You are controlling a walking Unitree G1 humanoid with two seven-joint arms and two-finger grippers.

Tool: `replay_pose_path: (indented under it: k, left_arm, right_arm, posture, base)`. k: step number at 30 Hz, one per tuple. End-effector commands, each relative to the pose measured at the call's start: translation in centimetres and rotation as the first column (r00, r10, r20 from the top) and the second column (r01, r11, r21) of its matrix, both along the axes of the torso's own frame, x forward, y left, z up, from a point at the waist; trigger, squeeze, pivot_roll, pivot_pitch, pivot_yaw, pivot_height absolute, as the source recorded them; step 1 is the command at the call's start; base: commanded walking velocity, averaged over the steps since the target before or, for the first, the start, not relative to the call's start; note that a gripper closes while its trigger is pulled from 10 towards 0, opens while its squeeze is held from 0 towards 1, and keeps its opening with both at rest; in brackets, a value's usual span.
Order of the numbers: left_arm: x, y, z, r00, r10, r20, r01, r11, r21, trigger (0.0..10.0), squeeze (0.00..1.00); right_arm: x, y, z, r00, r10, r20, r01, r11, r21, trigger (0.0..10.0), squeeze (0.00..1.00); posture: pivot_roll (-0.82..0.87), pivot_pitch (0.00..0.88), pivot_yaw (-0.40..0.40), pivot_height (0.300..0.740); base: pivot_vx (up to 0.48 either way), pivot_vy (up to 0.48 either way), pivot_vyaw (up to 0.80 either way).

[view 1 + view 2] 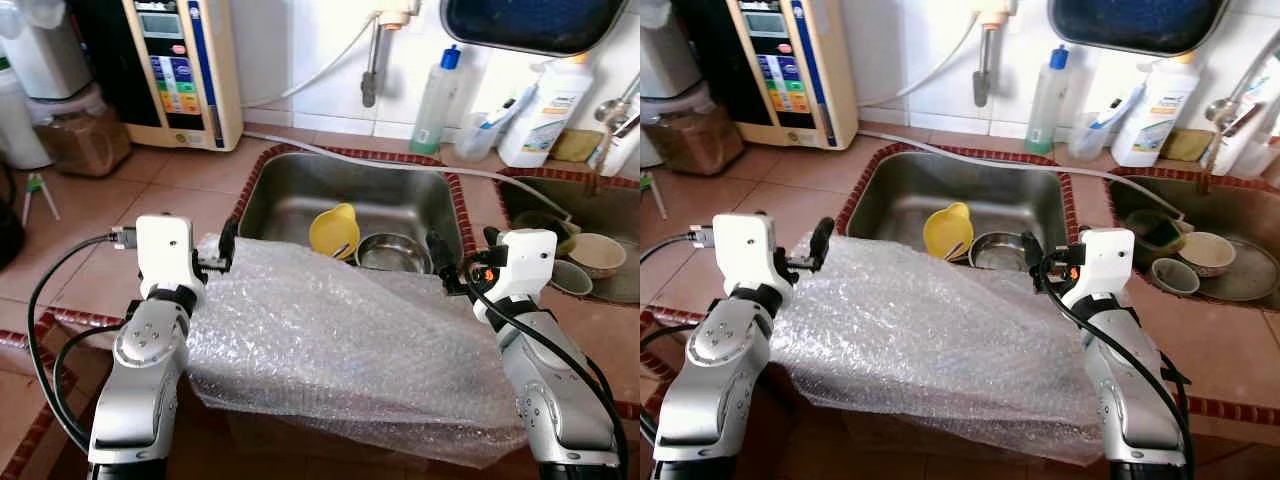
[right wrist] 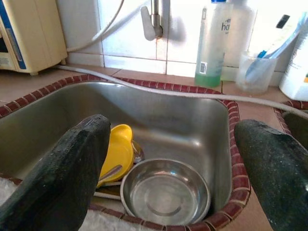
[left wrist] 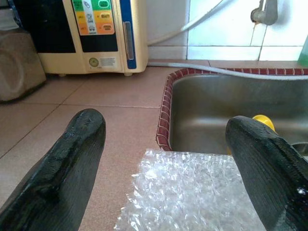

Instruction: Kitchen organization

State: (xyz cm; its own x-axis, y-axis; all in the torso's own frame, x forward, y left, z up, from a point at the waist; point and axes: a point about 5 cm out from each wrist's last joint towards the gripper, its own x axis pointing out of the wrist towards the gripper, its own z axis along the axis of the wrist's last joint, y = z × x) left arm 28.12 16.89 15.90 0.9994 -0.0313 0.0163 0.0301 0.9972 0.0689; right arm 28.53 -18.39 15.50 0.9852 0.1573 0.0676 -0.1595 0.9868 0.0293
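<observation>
Sheet of bubble wrap (image 1: 340, 345) draped over the counter's front edge before the sink (image 1: 300, 195), hanging down toward the robot. Its long axis runs side to side, parallel to the sink's near rim; far edge overlaps that rim.

Left gripper (image 1: 222, 255) at the sheet's far left corner, fingers spread, nothing clamped. The left wrist view has the corner of the wrap lying between and below the two fingers (image 3: 72, 163). Right gripper (image 1: 445, 262) at the sheet's far right edge, also spread wide and gripping nothing; its wrist view looks past the fingers into the basin: steel bowl (image 2: 166, 192), yellow dish (image 2: 118, 154) just beside it.

Head views add a second sink (image 1: 600, 215) to the right holding bowls. Terracotta tile counter (image 1: 180, 175), white tiled wall, beige appliance (image 1: 185, 70) at back left, green soap bottle (image 1: 437, 100) and white bottle (image 1: 545, 110) behind the sinks.
</observation>
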Motion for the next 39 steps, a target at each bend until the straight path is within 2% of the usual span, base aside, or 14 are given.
replay_pose_path:
  k: [1,4,6,12,15,29,39]
  left_arm:
    - [-0.3,-0.5,-0.2,0.999,-0.033,-0.021,0.033,0.999,0.033,10.0,0.00]
    - [-0.4,-0.7,-0.1,0.999,-0.039,-0.010,0.039,0.998,0.049,10.0,0.00]
    - [-0.4,-0.7,0.6,0.998,-0.044,0.037,0.040,0.995,0.092,10.0,0.00]
    - [-0.7,-0.6,1.0,0.998,-0.033,0.050,0.029,0.997,0.072,10.0,0.00]
    - [-1.1,-0.5,1.3,0.997,-0.044,0.070,0.037,0.995,0.097,10.0,0.00]
    - [-0.9,-0.9,1.1,0.997,-0.053,0.048,0.048,0.993,0.109,10.0,0.00]
    - [-0.9,-0.6,0.9,0.999,-0.039,0.030,0.035,0.994,0.108,10.0,0.00]
  right_arm:
    - [-0.2,-0.1,0.3,1.000,-0.002,0.006,0.002,1.000,-0.004,10.0,0.00]
    - [-0.2,-0.1,0.3,1.000,-0.001,0.007,0.001,1.000,-0.005,10.0,0.00]
    - [-0.1,0.0,0.4,1.000,-0.001,0.013,0.002,1.000,-0.007,10.0,0.00]
    - [-0.1,0.0,0.6,1.000,-0.006,0.021,0.006,1.000,-0.008,10.0,0.00]
    - [0.0,0.1,0.7,1.000,-0.008,0.026,0.008,1.000,-0.008,10.0,0.00]
    - [0.1,0.3,0.5,1.000,-0.007,0.021,0.007,1.000,-0.009,10.0,0.00]
    - [-0.1,-0.2,0.2,1.000,-0.024,0.007,0.024,1.000,-0.013,10.0,0.00]
  posture:
    - [-0.08,0.018,0.006,0.740]
    - [-0.07,0.020,0.005,0.740]
    - [-0.07,0.022,0.005,0.740]
    - [-0.07,0.026,0.005,0.740]
    - [-0.06,0.030,0.004,0.740]
    - [-0.07,0.032,0.007,0.740]
    - [-0.07,0.032,0.011,0.740]
  base:
    - [0.000,0.000,0.00]
    - [0.000,0.000,0.00]
    - [0.000,0.000,0.00]
    - [0.000,0.000,0.00]
    - [0.000,0.000,0.00]
    - [0.000,0.000,0.00]
    - [-0.029,0.000,0.00]
